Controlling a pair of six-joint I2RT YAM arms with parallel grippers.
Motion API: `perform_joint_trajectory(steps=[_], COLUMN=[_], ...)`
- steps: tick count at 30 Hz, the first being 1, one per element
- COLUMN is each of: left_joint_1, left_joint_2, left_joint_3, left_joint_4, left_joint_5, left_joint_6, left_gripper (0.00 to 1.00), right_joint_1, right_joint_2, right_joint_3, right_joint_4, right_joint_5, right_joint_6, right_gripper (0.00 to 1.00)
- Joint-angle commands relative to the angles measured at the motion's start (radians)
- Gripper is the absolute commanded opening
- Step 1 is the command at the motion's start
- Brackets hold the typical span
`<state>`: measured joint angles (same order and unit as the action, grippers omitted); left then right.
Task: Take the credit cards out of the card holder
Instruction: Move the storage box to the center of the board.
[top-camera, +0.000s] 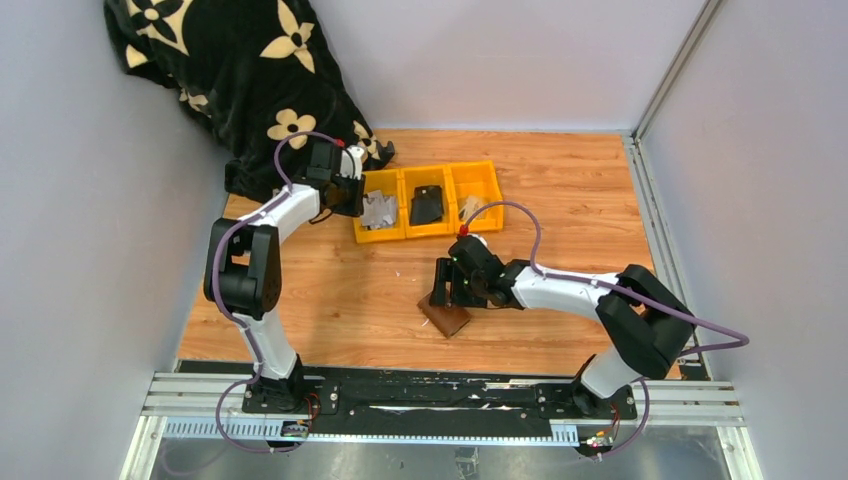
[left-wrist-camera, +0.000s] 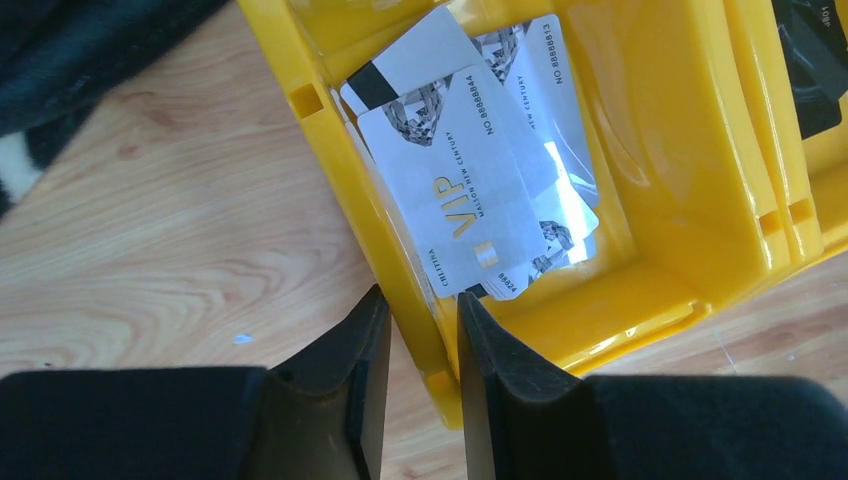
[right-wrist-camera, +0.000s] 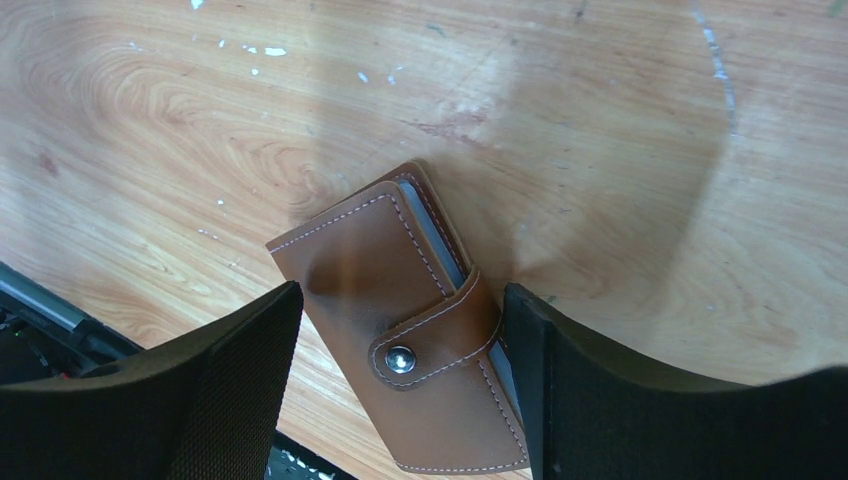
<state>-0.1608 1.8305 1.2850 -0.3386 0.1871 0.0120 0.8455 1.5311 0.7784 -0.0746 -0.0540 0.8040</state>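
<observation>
The brown leather card holder (right-wrist-camera: 400, 300) lies flat on the wooden table, its snap strap fastened and a grey edge showing along one side. My right gripper (right-wrist-camera: 400, 292) hangs just above it, open, one finger on each side; its left finger stands clear of the leather. From above, the card holder (top-camera: 446, 318) sits under the right gripper (top-camera: 445, 292). Several white credit cards (left-wrist-camera: 470, 170) lie in the left yellow bin (left-wrist-camera: 640, 300). My left gripper (left-wrist-camera: 420, 300) is at that bin's left wall, its jaws narrowed to a small gap with the wall between them.
Three yellow bins (top-camera: 358, 232) stand in a row behind the card holder. The middle one holds a black item (top-camera: 427, 205), the right one a pale object (top-camera: 470, 208). A black flowered cloth (top-camera: 240, 70) fills the back left corner. Grey walls surround the table.
</observation>
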Motion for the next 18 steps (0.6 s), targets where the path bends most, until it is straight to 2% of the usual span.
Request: perform_joint_trajectory(steps=[1, 7, 10, 12, 14, 15, 16, 18], left_joint_1=[-0.063, -0.1, -0.101, -0.1, -0.101, -0.1, -0.1, -0.1], left_joint_2=[-0.064, -0.102, -0.105, -0.117, -0.144, -0.16, -0.177, -0.211], left_joint_3=[-0.081, -0.127, -0.115, -0.113, -0.117, -0.116, -0.111, -0.094], left_joint_4=[0.033, 0.045, 0.022, 0.009, 0.002, -0.006, -0.02, -0.062], left_joint_5=[-0.016, -0.051, -0.068, -0.061, -0.054, -0.054, -0.053, -0.043], left_joint_6=[0.018, 0.033, 0.018, 0.006, -0.004, -0.006, -0.007, -0.007], left_gripper=[0.28, 0.26, 0.28, 0.44, 0.77, 0.87, 0.95, 1.0], right_joint_1=[0.042, 0.073, 0.085, 0.105, 0.136, 0.149, 0.16, 0.174], right_joint_2=[0.036, 0.063, 0.063, 0.039, 0.009, -0.003, -0.011, -0.004], right_joint_3=[-0.004, 0.017, 0.035, 0.037, 0.042, 0.046, 0.048, 0.067], right_joint_4=[0.005, 0.026, 0.016, 0.005, -0.033, -0.045, -0.059, -0.105], right_joint_5=[-0.016, -0.012, 0.011, 0.044, 0.114, 0.13, 0.136, 0.134], right_joint_6=[0.006, 0.004, -0.021, -0.055, -0.1, -0.113, -0.135, -0.18], right_gripper=[0.77, 0.78, 0.85, 0.87, 0.88, 0.88, 0.88, 0.88])
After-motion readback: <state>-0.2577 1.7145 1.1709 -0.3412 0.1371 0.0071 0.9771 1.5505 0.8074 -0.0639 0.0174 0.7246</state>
